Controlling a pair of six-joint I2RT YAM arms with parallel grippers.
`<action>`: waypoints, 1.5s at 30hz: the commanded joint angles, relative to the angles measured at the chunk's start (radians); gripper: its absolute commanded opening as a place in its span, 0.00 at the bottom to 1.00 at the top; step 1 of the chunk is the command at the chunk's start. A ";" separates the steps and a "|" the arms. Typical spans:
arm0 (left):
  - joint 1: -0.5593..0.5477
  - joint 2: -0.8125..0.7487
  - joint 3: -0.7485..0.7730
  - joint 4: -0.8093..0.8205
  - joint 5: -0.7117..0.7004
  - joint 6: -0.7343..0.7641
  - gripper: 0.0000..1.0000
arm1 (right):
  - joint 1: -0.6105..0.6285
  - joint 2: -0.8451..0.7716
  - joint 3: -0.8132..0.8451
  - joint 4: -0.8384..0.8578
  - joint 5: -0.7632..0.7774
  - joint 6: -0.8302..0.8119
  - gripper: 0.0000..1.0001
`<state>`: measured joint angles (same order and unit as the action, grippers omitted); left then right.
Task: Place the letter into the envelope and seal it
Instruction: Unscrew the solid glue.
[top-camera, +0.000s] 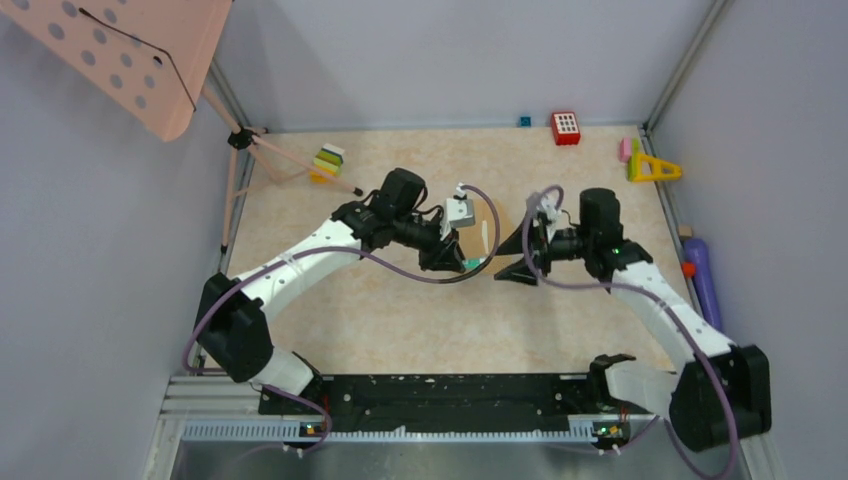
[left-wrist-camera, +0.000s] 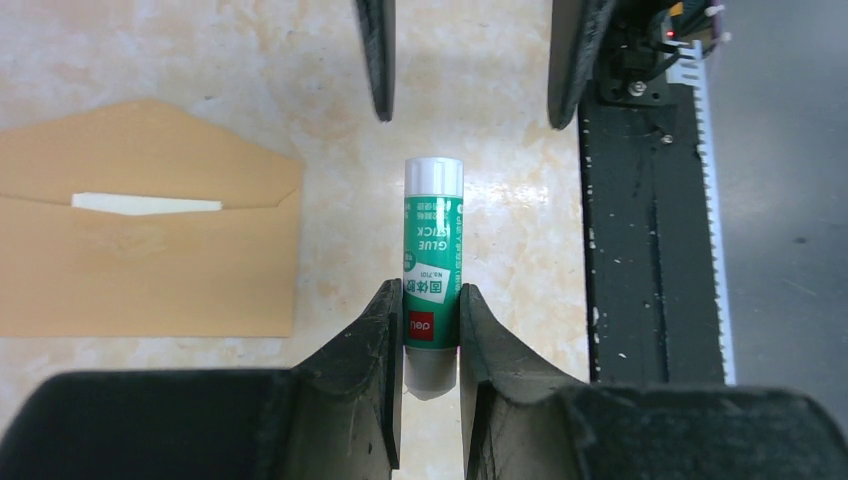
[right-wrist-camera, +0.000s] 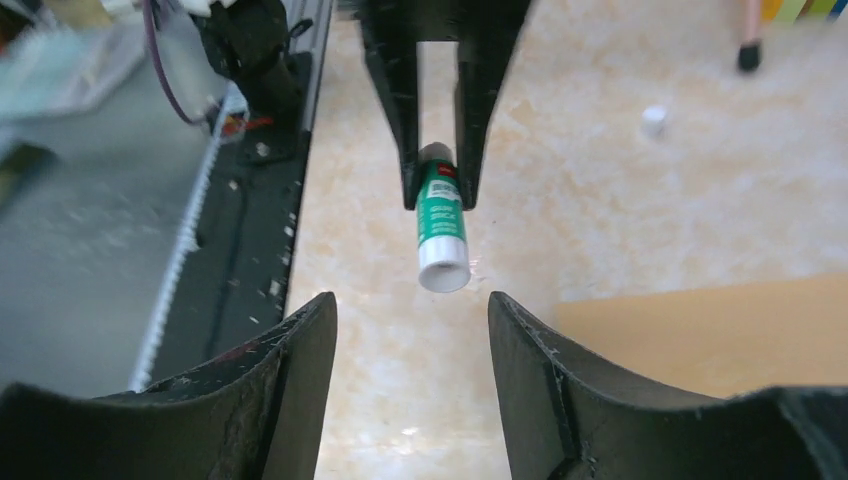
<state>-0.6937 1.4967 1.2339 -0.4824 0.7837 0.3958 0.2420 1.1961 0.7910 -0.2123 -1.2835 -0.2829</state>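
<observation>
My left gripper (left-wrist-camera: 430, 290) is shut on the lower end of a green glue stick (left-wrist-camera: 432, 260) and holds it above the table; its white end points at my right gripper. The right gripper (right-wrist-camera: 410, 310) is open and empty, its fingers just short of the stick's white tip (right-wrist-camera: 443, 272). The tan envelope (left-wrist-camera: 150, 240) lies flat to the left of the stick, flap open, with a pale letter edge (left-wrist-camera: 146, 204) showing in its mouth. In the top view the two grippers (top-camera: 462, 262) (top-camera: 502, 262) face each other at mid-table and largely hide the envelope (top-camera: 480, 215).
A small white round piece (right-wrist-camera: 654, 118) lies on the table beyond the stick. A red block (top-camera: 566, 127) and yellow triangle (top-camera: 655, 168) sit at the back right, and a purple cylinder midway along the right edge. A pink perforated board (top-camera: 130, 50) on a stand is at the back left. A black rail (top-camera: 440, 395) runs along the near edge.
</observation>
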 joint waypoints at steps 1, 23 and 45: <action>0.001 0.014 0.023 -0.013 0.140 0.013 0.00 | -0.008 -0.178 -0.153 0.259 -0.027 -0.343 0.57; 0.002 0.111 0.036 -0.013 0.260 -0.030 0.00 | 0.109 -0.199 -0.210 0.091 0.041 -0.726 0.43; 0.002 0.127 0.047 -0.034 0.246 -0.012 0.00 | 0.112 -0.219 -0.183 -0.011 0.063 -0.803 0.35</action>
<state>-0.6937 1.6131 1.2415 -0.5083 1.0058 0.3691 0.3405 1.0012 0.5934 -0.2173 -1.1938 -1.0554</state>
